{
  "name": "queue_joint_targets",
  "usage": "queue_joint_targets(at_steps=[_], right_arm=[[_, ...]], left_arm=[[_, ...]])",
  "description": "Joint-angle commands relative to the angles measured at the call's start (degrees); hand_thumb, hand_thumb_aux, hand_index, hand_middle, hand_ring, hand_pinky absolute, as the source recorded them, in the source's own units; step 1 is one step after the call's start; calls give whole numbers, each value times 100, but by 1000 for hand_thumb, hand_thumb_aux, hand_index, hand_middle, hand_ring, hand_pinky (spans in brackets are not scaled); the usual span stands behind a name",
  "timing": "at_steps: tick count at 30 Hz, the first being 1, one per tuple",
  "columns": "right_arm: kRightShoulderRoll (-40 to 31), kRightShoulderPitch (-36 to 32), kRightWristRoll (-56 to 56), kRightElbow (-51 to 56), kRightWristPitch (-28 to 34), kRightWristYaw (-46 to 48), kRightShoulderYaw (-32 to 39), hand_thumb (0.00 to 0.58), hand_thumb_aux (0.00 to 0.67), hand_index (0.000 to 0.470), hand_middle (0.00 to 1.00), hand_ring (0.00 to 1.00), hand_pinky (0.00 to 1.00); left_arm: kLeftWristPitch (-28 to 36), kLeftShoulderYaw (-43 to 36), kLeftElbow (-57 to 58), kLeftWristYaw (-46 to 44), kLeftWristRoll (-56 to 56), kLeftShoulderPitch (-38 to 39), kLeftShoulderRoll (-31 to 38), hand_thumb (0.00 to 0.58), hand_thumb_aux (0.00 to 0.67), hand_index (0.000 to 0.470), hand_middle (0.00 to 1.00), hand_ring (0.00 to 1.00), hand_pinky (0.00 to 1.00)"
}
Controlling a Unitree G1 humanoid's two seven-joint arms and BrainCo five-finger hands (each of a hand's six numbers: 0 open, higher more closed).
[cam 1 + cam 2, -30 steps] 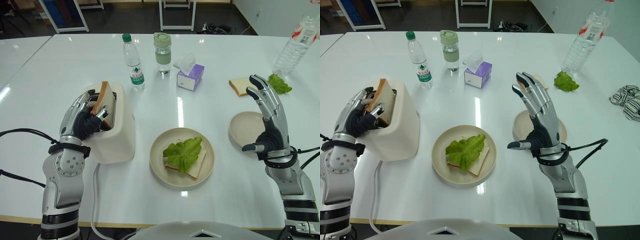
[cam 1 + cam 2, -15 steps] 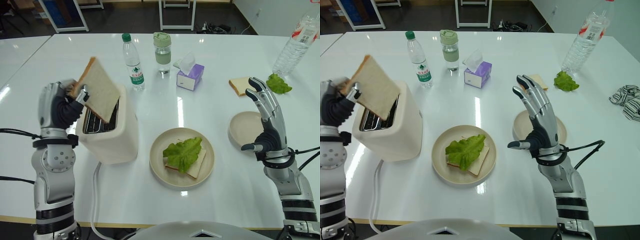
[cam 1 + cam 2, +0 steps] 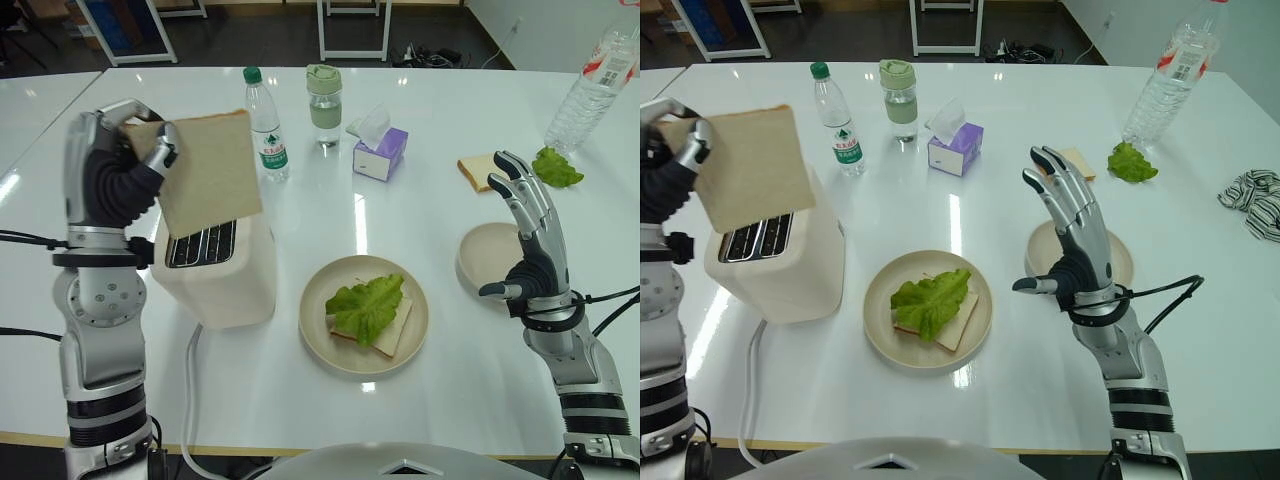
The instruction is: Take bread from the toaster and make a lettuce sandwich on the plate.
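I had my left hand (image 3: 108, 182) gripping the bread slice (image 3: 210, 170) above the toaster (image 3: 225, 285), right hand (image 3: 530, 240) splayed empty; only topping the lettuce (image 3: 368, 300) on the plate (image 3: 316, 345) seemingly remained.

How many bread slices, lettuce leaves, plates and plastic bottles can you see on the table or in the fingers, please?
Bread slices: 3
Lettuce leaves: 2
Plates: 2
Plastic bottles: 2
Total: 9
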Motion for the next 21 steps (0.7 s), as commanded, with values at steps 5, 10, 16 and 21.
queue_joint_targets(at_steps=[5,10,16,21], right_arm=[[-67,-265,-60,149,12,16,30,0,0,0,0,0,0],[-52,-325,-92,107,-17,114,160,0,0,0,0,0,0],[-265,-221,344,28,-444,520,431,0,0,0,0,0,0],[-627,-70,442,116,-637,1351,946,0,0,0,0,0,0]], left_arm=[[1151,-810,-795,-1053,-1429,-167,-584,580,670,470,1000,1000,1000],[1646,-1680,-299,-1528,-1637,-593,-870,580,670,470,1000,1000,1000],[1976,-2178,230,-2078,-1842,-928,-921,580,670,470,1000,1000,1000],[2070,-2584,876,-2488,-1947,-1133,-1026,580,670,470,1000,1000,1000]])
